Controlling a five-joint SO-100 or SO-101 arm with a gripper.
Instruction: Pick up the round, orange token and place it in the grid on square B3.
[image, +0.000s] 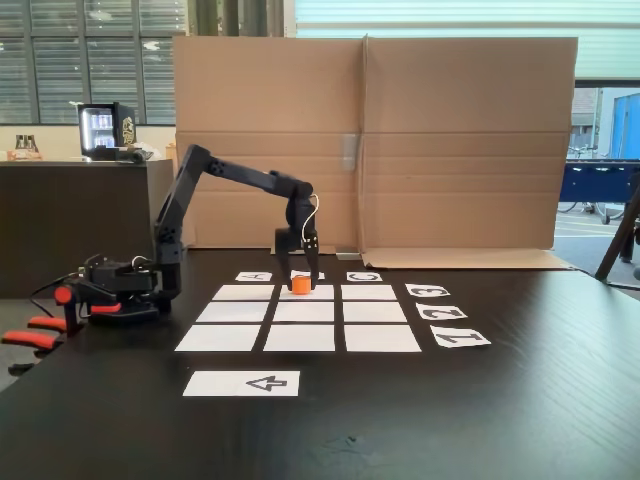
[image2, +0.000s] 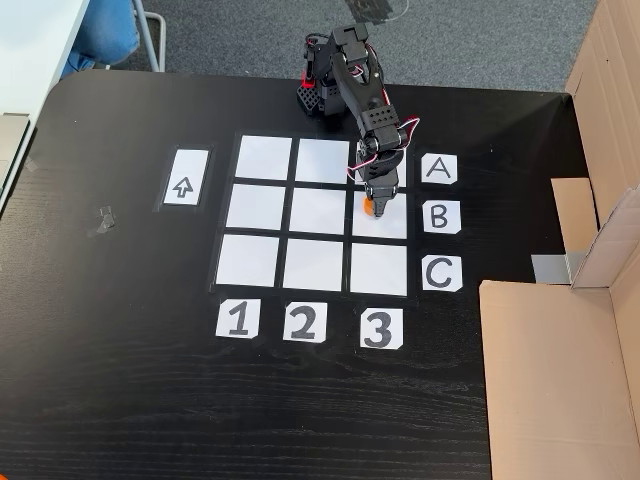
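Clearly, the token (image: 300, 285) sits on square B3 (image2: 392, 222), the middle cell of the grid's (image2: 258, 258) column nearest the letter cards (image2: 441, 217), close to the cell's upper left corner in a fixed view (image2: 370, 207). The gripper (image: 298, 276) stands over it with one finger on each side; whether the fingers press the token or only frame it, I cannot tell. The side-on fixed view shows the token's orange side wall down on the paper, and the arm (image: 245, 178) arching from its base. The view from above shows the number cards (image2: 302, 323) and the arrow card (image2: 185, 186) legibly, but there the gripper hides most of the token. In the side-on view, card B is hidden behind the gripper.
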